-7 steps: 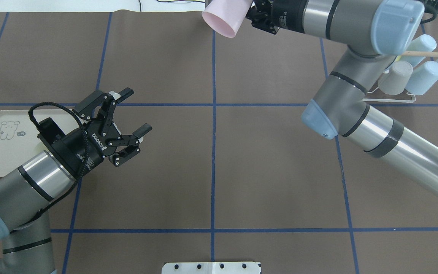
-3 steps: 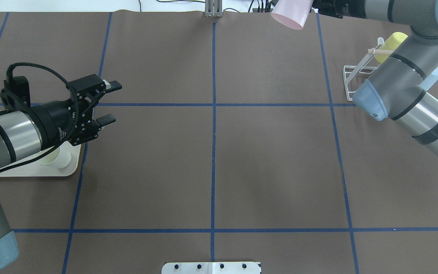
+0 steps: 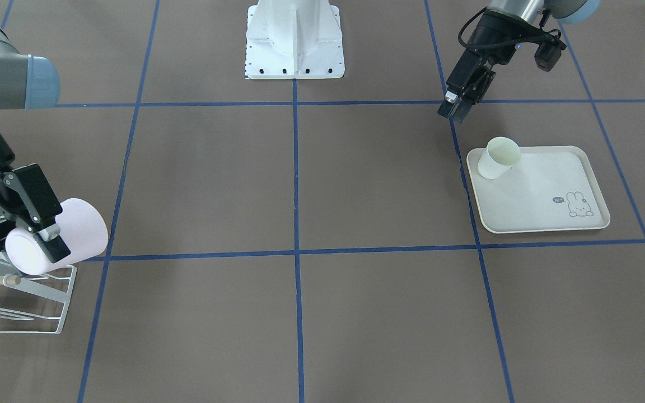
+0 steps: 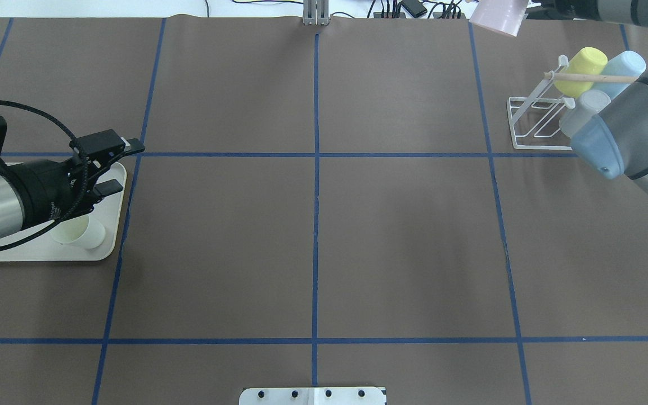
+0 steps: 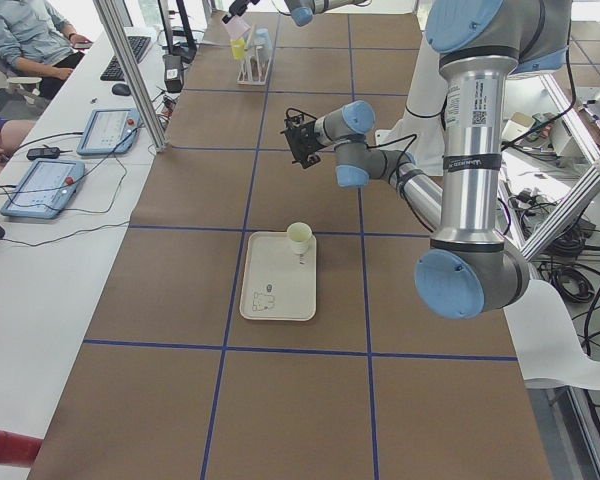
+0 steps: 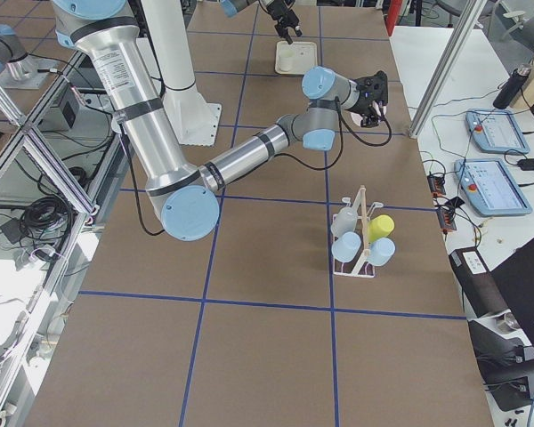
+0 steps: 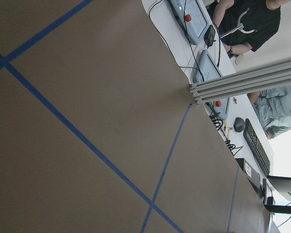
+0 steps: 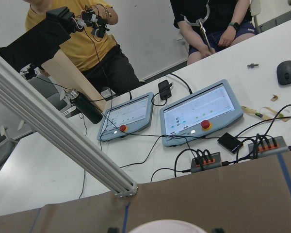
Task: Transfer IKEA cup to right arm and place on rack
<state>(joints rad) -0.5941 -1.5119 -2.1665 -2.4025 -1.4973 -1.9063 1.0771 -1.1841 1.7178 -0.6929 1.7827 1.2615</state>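
Observation:
My right gripper (image 3: 36, 242) is shut on the rim of a pink cup (image 3: 79, 228) and holds it tilted in the air just above the white wire rack (image 3: 48, 299). In the overhead view the pink cup (image 4: 498, 18) is at the far edge, left of the rack (image 4: 532, 121) and beyond it. The cup's rim shows at the bottom of the right wrist view (image 8: 167, 227). My left gripper (image 4: 124, 167) is open and empty, by the right edge of the cream tray (image 4: 20, 253).
The rack carries a yellow cup (image 4: 580, 63), two light-blue cups (image 4: 619, 64) and a grey cup (image 4: 580, 112) under a wooden rod (image 4: 588, 77). A cream cup (image 4: 79, 233) stands on the rabbit-printed tray. My right forearm (image 4: 633, 140) hangs over the rack's right side.
My right arm has swung the pink cup rightward along the far edge to near the rack. My left arm has drawn back left over the tray, gripper still open.

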